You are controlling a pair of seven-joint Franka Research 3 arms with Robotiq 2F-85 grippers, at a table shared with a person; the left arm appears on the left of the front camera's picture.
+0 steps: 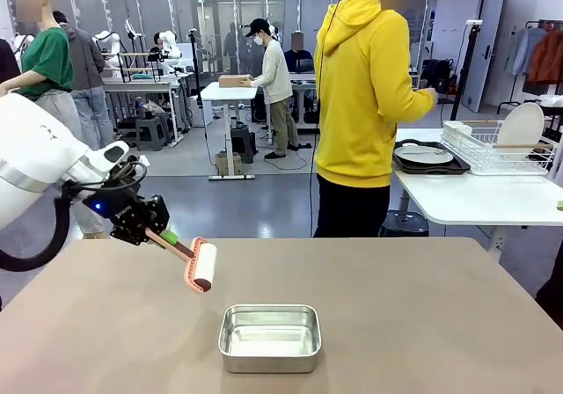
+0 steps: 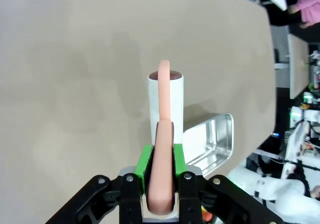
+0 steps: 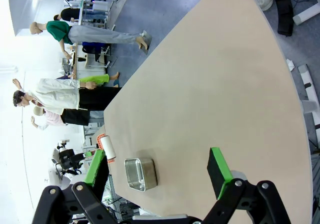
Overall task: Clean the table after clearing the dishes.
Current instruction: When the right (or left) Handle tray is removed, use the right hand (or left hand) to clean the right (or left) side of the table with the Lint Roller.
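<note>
From the front we see the table (image 1: 396, 306), a plain matte brown top with a steel pan (image 1: 269, 337) near its close edge. The left gripper (image 1: 167, 236) pinches the pink handle of a lint roller (image 1: 201, 266) above the table's left half. Beyond, a person (image 1: 361, 104) in yellow faces a white side table (image 1: 475, 196) where a plate (image 1: 424, 154) lies on a dark tray (image 1: 440, 167).

At the left wrist, we see green pads (image 2: 144, 166) clamped on the handle, with the pan just beside the white roll.

At the right wrist, we see the right gripper (image 3: 157, 167) spread wide, holding nothing, over the brown top.
</note>
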